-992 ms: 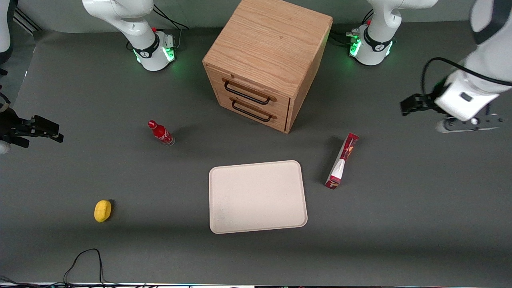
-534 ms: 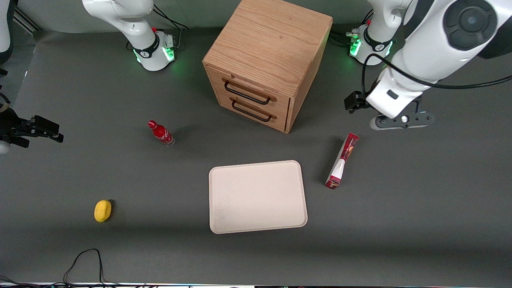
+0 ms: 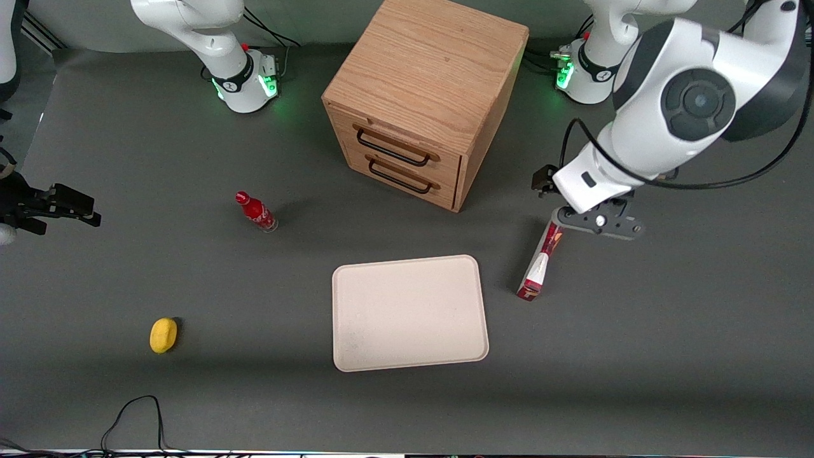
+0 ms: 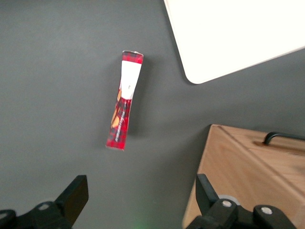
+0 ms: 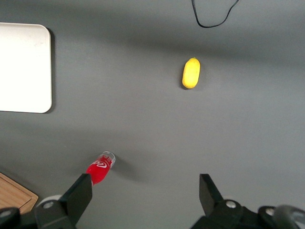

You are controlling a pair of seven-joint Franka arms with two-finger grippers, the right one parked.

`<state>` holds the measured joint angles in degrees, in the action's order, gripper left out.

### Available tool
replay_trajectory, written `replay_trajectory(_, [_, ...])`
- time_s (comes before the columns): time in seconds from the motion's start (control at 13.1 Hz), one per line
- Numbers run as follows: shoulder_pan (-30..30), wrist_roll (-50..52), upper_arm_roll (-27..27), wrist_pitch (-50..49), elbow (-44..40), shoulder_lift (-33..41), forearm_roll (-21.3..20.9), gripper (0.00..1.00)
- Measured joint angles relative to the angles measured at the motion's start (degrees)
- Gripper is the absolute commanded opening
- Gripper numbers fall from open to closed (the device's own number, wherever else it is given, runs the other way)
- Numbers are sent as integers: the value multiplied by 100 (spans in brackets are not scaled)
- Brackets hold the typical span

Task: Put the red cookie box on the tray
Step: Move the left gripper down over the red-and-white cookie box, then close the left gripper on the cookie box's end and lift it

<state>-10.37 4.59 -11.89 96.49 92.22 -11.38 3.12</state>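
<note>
Above the red cookie box's (image 3: 542, 262) end farther from the front camera hovers the gripper (image 3: 596, 222), fingers spread, the box lying lengthwise on the tabletop (image 3: 668, 331) just beside the tray (image 3: 410, 312).

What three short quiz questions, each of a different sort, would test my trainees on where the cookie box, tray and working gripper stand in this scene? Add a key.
1. True or false: the red cookie box already lies on the tray.
2. Multiple choice: the gripper is (A) shut on the box, (B) open above the box's end farther from the front camera, (C) resting on the tray.
3. Fill in: the wooden cabinet has ___ drawer handles showing.

Key
1. False. The box lies on the table beside the tray, apart from it.
2. B. In the left wrist view the fingers stand wide apart with nothing between them.
3. Two.
</note>
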Motion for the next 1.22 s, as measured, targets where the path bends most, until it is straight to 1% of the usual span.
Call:
replay_trajectory(0.23, [369, -1224, 27, 1634, 1268, -56, 0, 100])
replay_trajectory(0.46, [443, -1566, 20, 3030, 2296, -248, 0, 100])
replay_trajectory(0.69, [388, -1599, -27, 3886, 2698, -614, 0, 99])
replay_trajectory(0.92, [362, -1701, -34, 4406, 2777, -1011, -11, 97])
replay_trajectory(0.99, [362, -1746, -34, 4481, 2777, -1093, -11, 90])
replay_trajectory(1.07, [362, -1773, -34, 4509, 2776, -1128, -11, 36])
replay_trajectory(1.14, [362, -1788, -34, 4512, 2775, -1132, -12, 0])
replay_trajectory(1.22, [362, -1788, -34, 4511, 2770, -1131, -11, 0])
